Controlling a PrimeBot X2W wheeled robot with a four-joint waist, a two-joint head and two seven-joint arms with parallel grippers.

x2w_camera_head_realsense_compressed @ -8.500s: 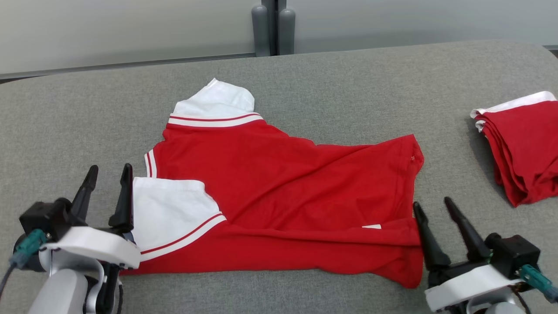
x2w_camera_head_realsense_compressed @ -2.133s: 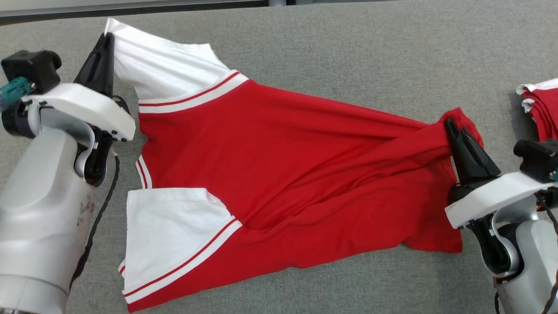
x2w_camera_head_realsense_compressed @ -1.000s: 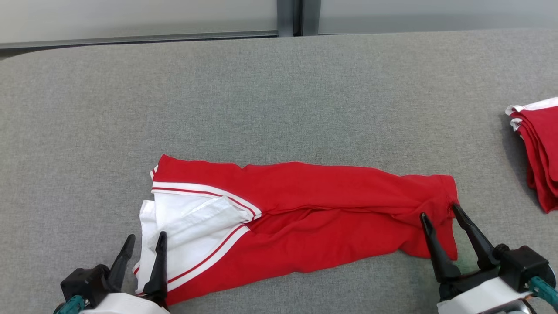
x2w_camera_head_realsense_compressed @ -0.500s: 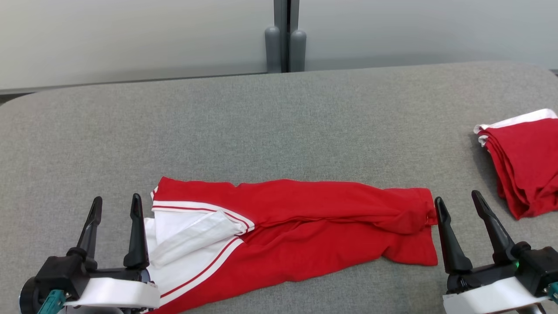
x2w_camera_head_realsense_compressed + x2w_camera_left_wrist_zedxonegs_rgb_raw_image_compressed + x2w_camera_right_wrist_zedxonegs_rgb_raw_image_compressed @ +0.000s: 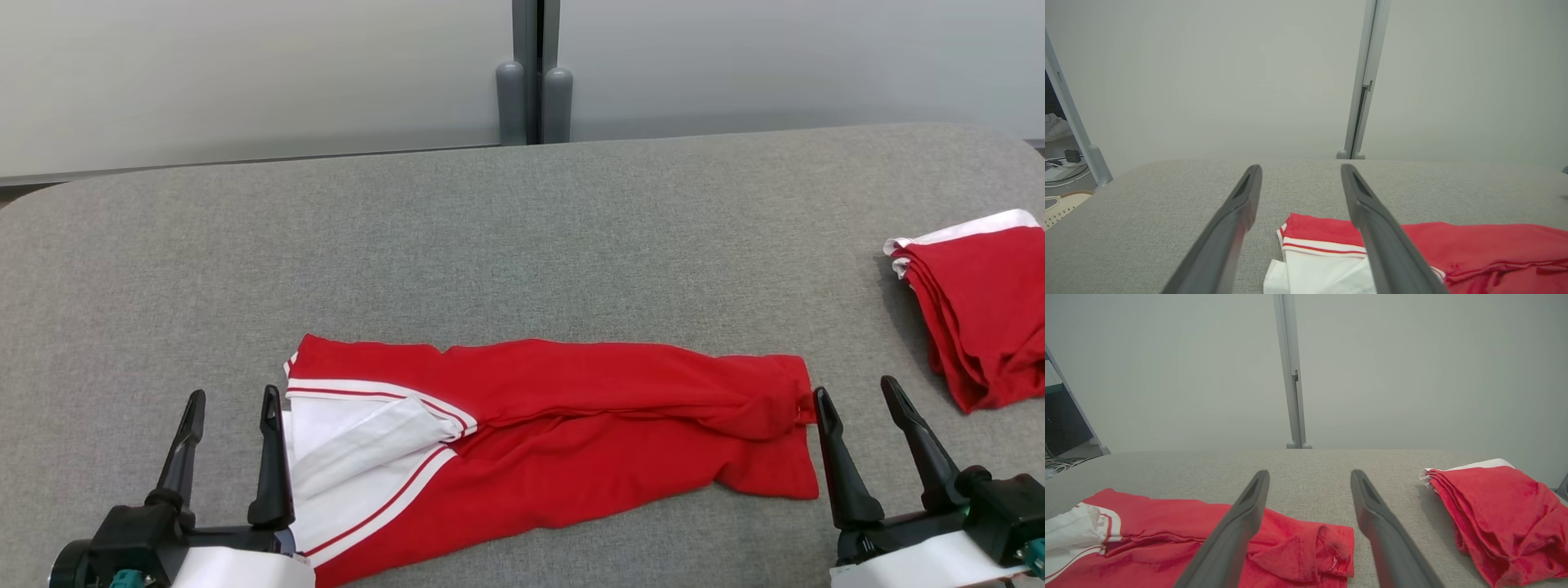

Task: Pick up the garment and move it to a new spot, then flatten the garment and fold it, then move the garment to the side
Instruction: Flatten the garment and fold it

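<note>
Grey table point(image 5: 522, 229), folded red garment point(image 5: 571, 425), left claw point(image 5: 233, 394) wide, right claw point(image 5: 852, 386) wide, both empty.

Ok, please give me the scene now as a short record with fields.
surface: grey fabric-covered table
garment: red shirt with white striped sleeves, folded into a long band
left pincer: open, at the sleeve end, holding nothing
right pincer: open, at the all-red end, holding nothing
aside: stack of folded red garments, far right
</note>
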